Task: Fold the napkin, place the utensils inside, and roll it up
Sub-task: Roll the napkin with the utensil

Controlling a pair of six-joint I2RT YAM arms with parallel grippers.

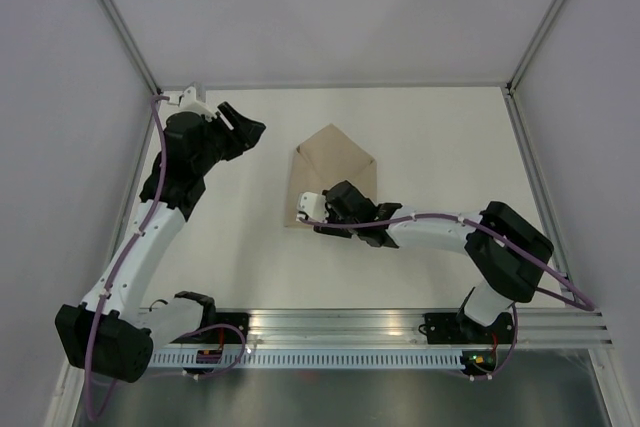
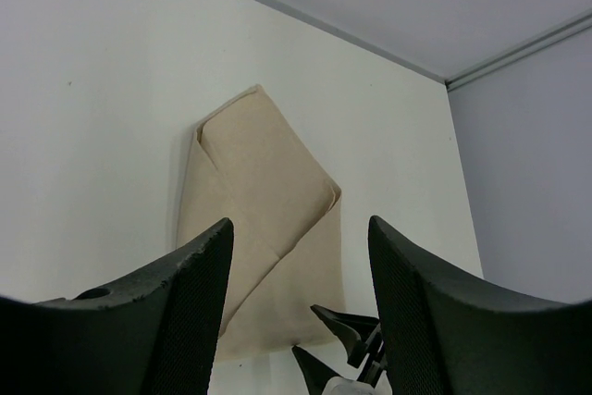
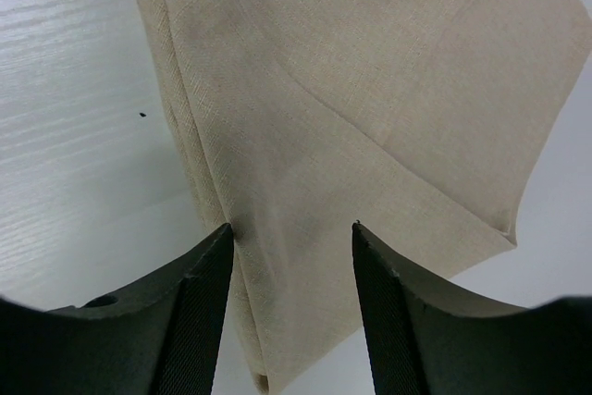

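A white table (image 1: 430,147) between pale walls is carrying the napkin (image 1: 335,162), which is lying near its middle, folded into a pointed envelope shape with the tip toward the far side. The right tool (image 1: 318,215) is sitting low over the napkin's near-left part, jaws parted and gripping nothing. The left tool (image 1: 252,129) is hanging well apart at the far left, released and empty.

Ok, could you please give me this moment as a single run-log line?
napkin: folded, flat on table | utensils: not visible | right tool: open, over napkin | left tool: open, clear of napkin
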